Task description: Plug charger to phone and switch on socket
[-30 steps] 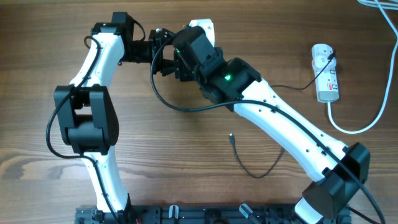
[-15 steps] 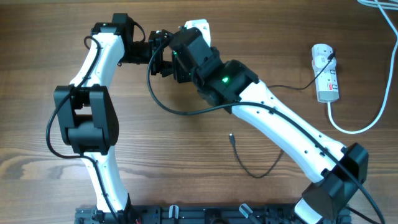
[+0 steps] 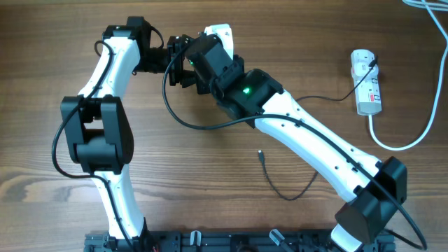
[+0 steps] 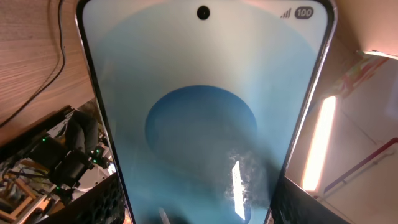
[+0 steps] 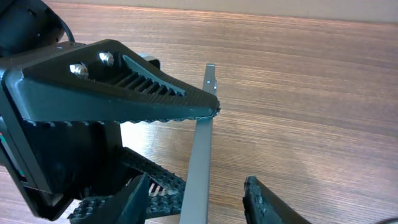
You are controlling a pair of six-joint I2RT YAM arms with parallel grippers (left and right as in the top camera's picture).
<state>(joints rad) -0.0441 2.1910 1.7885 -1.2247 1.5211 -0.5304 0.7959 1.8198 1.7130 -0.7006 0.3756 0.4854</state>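
The phone (image 4: 205,112), with its cyan screen lit, fills the left wrist view, and my left gripper (image 4: 199,202) is shut on its lower sides. In the overhead view the pale piece past the two grippers is part of my right gripper. My left gripper (image 3: 178,61) holds the phone on edge above the table. My right gripper (image 5: 199,202) is open, one finger on each side of the phone's thin grey edge (image 5: 202,137), not touching it. The charger's plug tip (image 3: 260,155) lies loose on the table. Its black cable (image 3: 297,192) runs to the white socket (image 3: 367,89).
A thick white cable (image 3: 420,133) loops from the socket to the back right corner. A black plug (image 3: 372,65) sits in the socket's far end. My right arm (image 3: 315,140) stretches diagonally over the middle of the wooden table (image 3: 210,182).
My right gripper has moved a little left and back, closer around the phone. The pale part of my right gripper shifted slightly left. The charger and socket have not moved.
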